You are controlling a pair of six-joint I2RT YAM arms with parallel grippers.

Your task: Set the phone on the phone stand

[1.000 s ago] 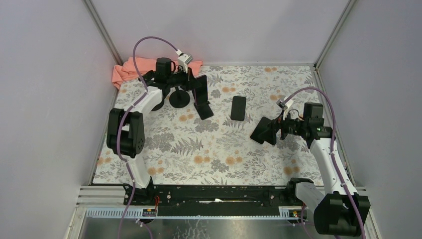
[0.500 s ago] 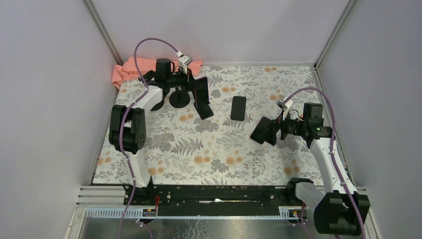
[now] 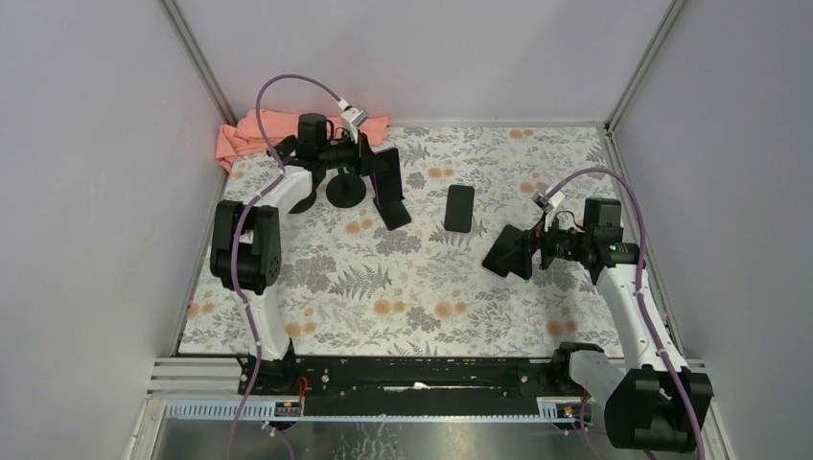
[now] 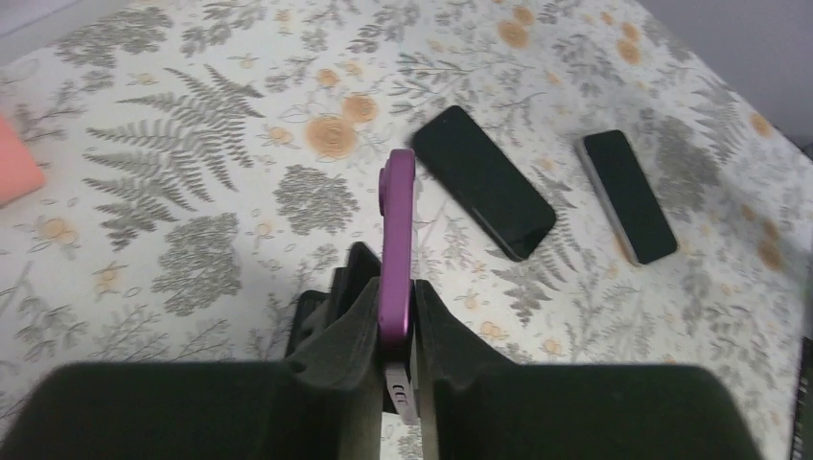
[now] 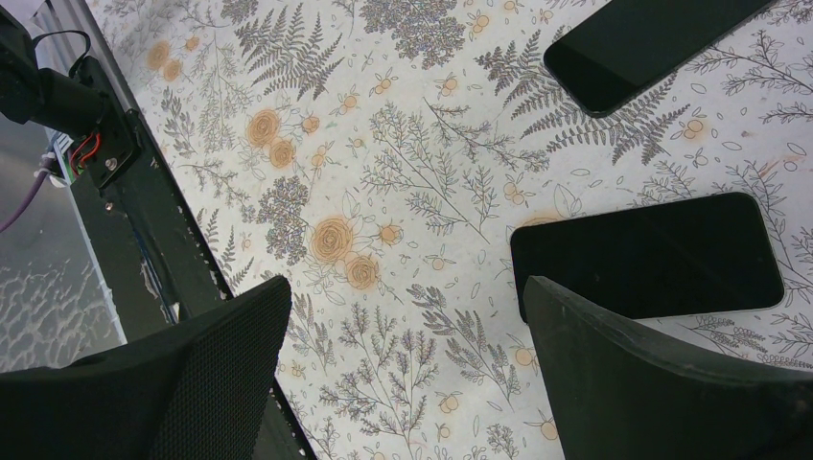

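My left gripper (image 3: 376, 165) is at the back of the table, shut on a purple phone (image 4: 398, 230) that it holds upright on its edge. The phone (image 3: 388, 172) stands just right of the phone stand's round black base (image 3: 345, 189). In the left wrist view a black piece (image 4: 351, 276), probably part of the stand, sits right behind the left finger, low beside the phone. My right gripper (image 3: 508, 251) hangs open over the right side of the table, with nothing between its fingers (image 5: 614, 364).
Two dark phones lie flat on the flowered mat: one (image 3: 393, 213) to the right of the held phone, another (image 3: 459, 207) farther right. A pink cloth (image 3: 251, 134) is bunched in the back left corner. A second black round base (image 3: 305, 201) sits left of the stand.
The left arm has shifted slightly at the back, with the phone still between its fingers. The right arm has not moved.
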